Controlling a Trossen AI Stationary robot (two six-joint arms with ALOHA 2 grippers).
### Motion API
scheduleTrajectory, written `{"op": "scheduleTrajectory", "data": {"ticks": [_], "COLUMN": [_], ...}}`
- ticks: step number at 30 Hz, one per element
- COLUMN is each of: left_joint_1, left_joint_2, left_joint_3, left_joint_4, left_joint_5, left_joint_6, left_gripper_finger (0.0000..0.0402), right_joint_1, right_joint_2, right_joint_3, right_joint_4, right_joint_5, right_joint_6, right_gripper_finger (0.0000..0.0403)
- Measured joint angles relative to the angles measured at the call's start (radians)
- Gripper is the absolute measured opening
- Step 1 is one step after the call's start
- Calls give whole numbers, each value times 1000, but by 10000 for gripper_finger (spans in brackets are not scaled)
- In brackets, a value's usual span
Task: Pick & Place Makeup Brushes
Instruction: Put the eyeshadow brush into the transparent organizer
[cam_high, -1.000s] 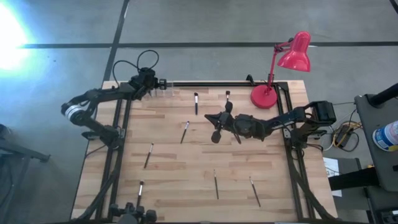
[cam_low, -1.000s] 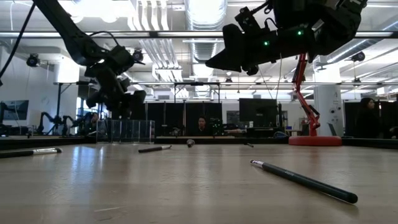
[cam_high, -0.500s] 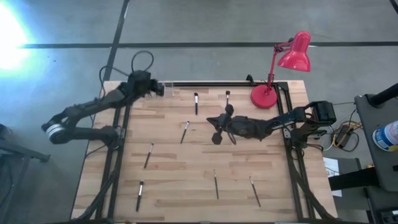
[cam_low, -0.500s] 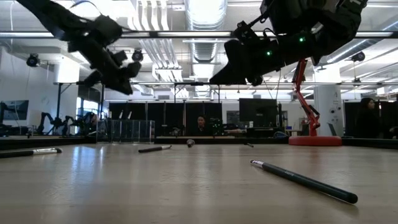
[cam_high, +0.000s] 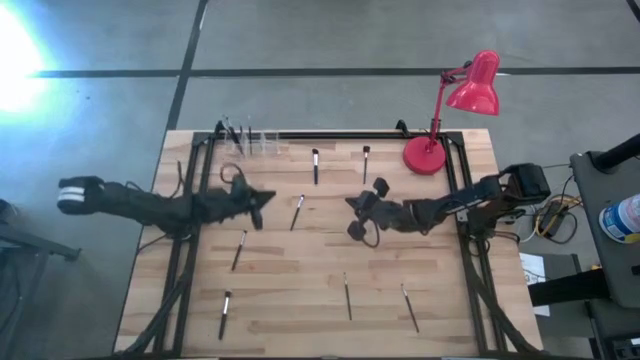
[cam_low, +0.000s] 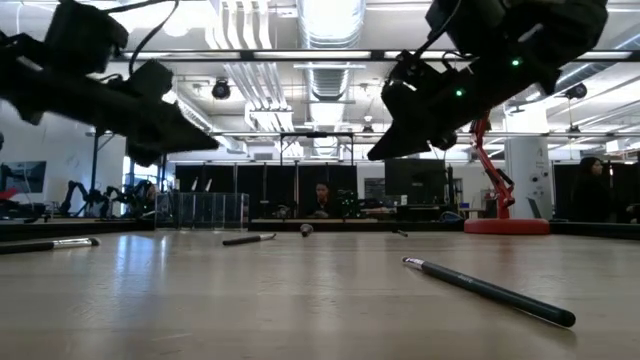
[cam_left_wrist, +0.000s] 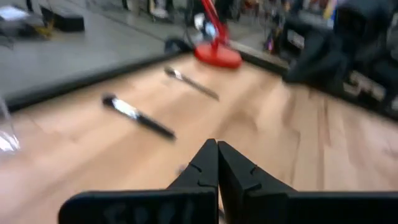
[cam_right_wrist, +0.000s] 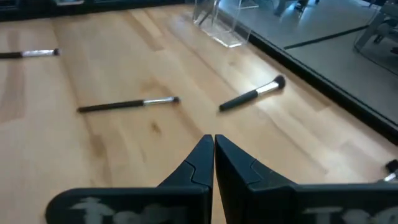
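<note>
**Both claws empty, brushes still waiting on the worktop**

I am hovering my left claw (cam_high: 262, 203) above the worktop (cam_high: 300, 290) with its fingers pressed together and nothing between them. My right claw (cam_high: 355, 207) is hanging over the middle, pinched shut and empty as well.

The nearest makeup brush (cam_high: 298, 211) is lying flat just beside my left claw, toward the right claw, between the two. A second brush (cam_high: 239, 249) is lying near my left claw on the side toward the worktop's front edge. More are scattered farther off — two beyond the claws toward the red lamp (cam_high: 462, 100), others near the front edge. A clear holder (cam_high: 248, 140) is standing at the far rim, which I am judging to be the drop spot.

To do the pick well, I am thinking the fingers must spread first, then straddle the thin handle crosswise at mid-length, coming down until the tips are nearly brushing the wood — otherwise the stick may roll away.
</note>
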Motion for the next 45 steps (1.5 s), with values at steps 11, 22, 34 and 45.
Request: {"op": "scheduleTrajectory", "data": {"ticks": [11,22,34,45], "left_joint_1": [-170,-120,85,112], "left_joint_2": [193,533,777,819], "left_joint_3": [117,465,672,666], "left_joint_4": [-124,-418,-575,-564], "left_joint_5": [-136,-131,-14,-5], "left_joint_6": [-79,-139,-171,-178], "left_gripper_finger": [0,55,96,97], "right_joint_1": [45,55,56,56], "right_joint_2": [3,3,2,2], "right_joint_3": [-70,-165,-169,-169], "right_joint_4": [-2,1,4,9], "right_joint_5": [39,96,110,110], "right_joint_6": [42,149,148,149], "right_gripper_finger": [8,9,8,8]}}
